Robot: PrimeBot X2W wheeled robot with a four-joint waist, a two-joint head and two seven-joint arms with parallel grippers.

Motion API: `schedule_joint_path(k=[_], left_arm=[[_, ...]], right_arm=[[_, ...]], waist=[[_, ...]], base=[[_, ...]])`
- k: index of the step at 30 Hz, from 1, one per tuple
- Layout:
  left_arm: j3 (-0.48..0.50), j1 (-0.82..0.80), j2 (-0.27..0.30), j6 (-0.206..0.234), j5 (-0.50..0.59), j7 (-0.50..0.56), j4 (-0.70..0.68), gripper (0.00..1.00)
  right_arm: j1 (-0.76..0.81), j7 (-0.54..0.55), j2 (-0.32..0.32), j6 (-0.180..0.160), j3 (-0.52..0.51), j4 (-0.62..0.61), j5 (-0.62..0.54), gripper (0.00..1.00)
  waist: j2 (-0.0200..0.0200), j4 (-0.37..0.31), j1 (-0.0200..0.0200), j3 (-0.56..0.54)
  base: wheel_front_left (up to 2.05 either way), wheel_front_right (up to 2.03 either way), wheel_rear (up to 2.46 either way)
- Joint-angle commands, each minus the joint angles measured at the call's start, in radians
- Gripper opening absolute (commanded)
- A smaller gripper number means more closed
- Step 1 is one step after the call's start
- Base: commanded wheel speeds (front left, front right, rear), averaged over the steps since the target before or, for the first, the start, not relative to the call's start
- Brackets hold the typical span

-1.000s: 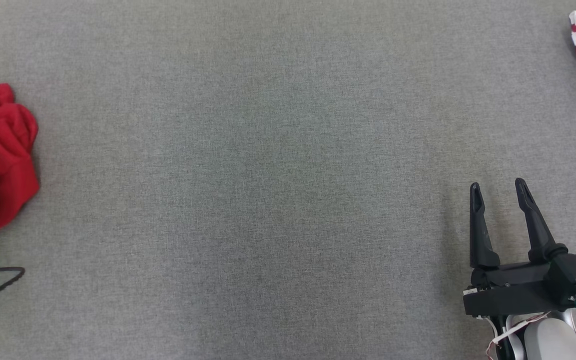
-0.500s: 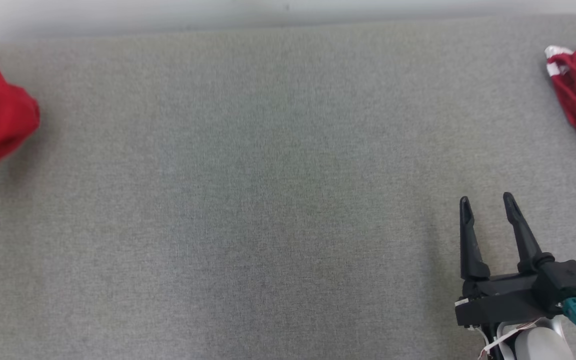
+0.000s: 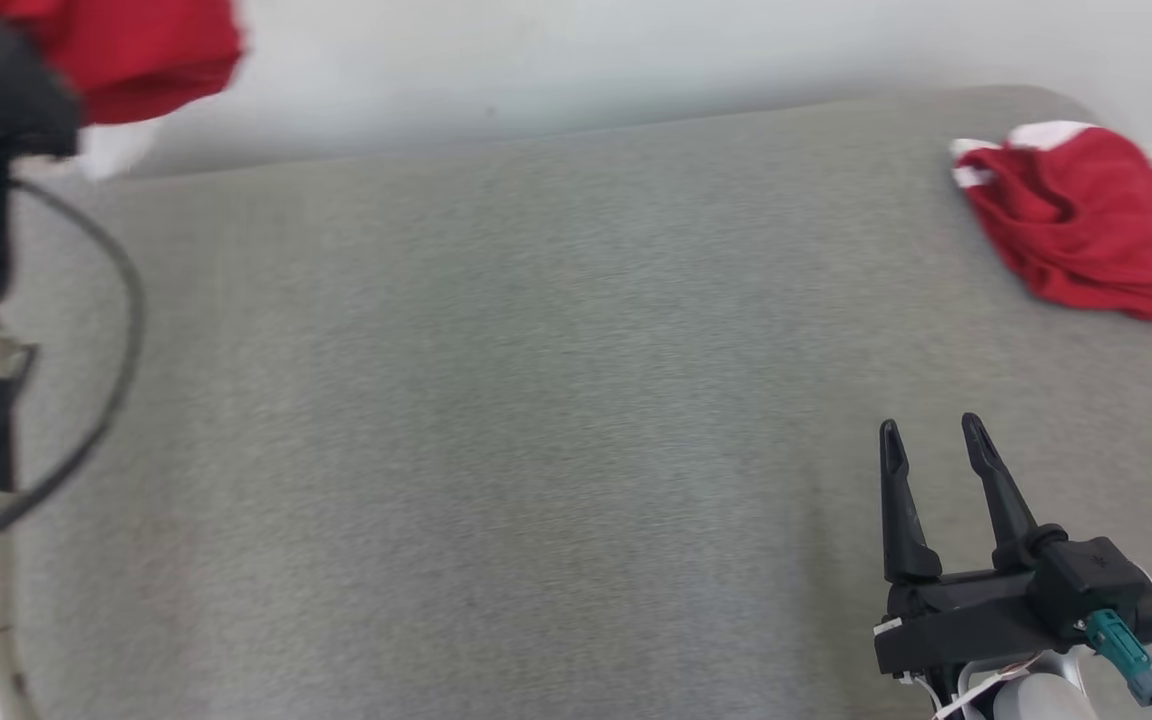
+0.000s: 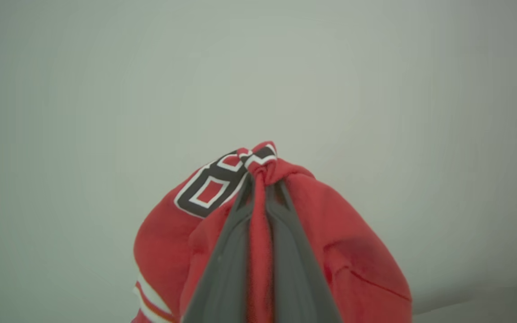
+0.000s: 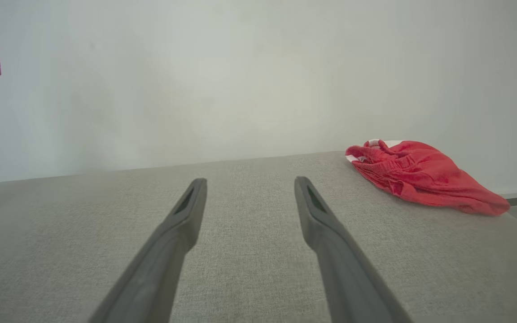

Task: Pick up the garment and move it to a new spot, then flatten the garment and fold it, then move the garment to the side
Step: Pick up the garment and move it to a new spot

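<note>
The garment (image 3: 136, 50) is red with a black-and-white number patch and hangs bunched at the head view's upper left, lifted off the grey table (image 3: 536, 400). In the left wrist view my left gripper (image 4: 260, 179) is shut on a fold of the garment (image 4: 361, 260), cloth draped over both fingers against a pale wall. My right gripper (image 3: 931, 428) hovers low over the table's near right, open with nothing between its fingers (image 5: 177, 233).
A second red garment with white trim (image 3: 1076, 220) lies crumpled at the table's far right corner and is also in the right wrist view (image 5: 424, 177). A black cable (image 3: 116, 330) loops beside my left arm. A pale wall rises behind the table's far edge.
My left gripper has shut on the red garment and raised it off the table's left side. The head camera has tilted up, bringing the far edge and wall into view. The right gripper stays open.
</note>
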Motion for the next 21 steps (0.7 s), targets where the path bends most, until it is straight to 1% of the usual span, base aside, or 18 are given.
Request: schedule_joint_path(k=[1, 6, 11, 12, 17, 18, 21], left_arm=[[-0.022, -0.009, -0.028, -0.006, -0.008, 0.021, -0.048, 0.0], [-0.081, 0.021, -0.125, 0.0, -0.036, 0.057, -0.159, 0.0], [-0.129, 0.085, -0.212, 0.01, -0.059, 0.071, -0.212, 0.0], [-0.153, 0.124, -0.235, 0.015, -0.061, 0.069, -0.217, 0.0], [-0.192, 0.218, -0.263, 0.027, -0.071, 0.057, -0.2, 0.0], [-0.204, 0.242, -0.263, 0.027, -0.058, 0.054, -0.189, 0.0], [-0.213, 0.323, -0.273, 0.039, -0.073, 0.03, -0.144, 0.0]], right_arm=[[0.009, 0.0, 0.007, -0.003, 0.001, 0.005, 0.013, 1.0], [0.011, 0.0, 0.01, -0.003, 0.01, 0.008, 0.022, 1.0], [0.016, 0.0, 0.012, -0.003, 0.009, 0.007, 0.034, 1.0], [0.017, 0.0, 0.012, -0.003, 0.008, 0.006, 0.039, 1.0], [0.013, 0.0, 0.012, -0.003, 0.008, 0.006, 0.048, 1.0], [0.012, 0.0, 0.012, -0.003, 0.01, 0.006, 0.051, 1.0], [0.007, 0.0, 0.012, -0.003, 0.014, 0.01, 0.058, 1.0]], waist=[[0.0, -0.073, 0.0001, -0.029], [0.0, -0.142, 0.0001, -0.027], [0.0, -0.19, 0.0001, -0.016], [0.0, -0.201, 0.0001, -0.011], [0.0, -0.21, 0.0001, 0.0], [0.0, -0.212, 0.0001, 0.003], [0.0, -0.212, 0.0001, 0.007]], base=[[0.0, 0.0, 0.0], [0.0, 0.0, 0.0], [0.0, 0.0, 0.0], [0.0, 0.0, 0.0], [0.0, 0.0, 0.0], [0.0, 0.0, 0.0], [0.0, 0.0, 0.0]])
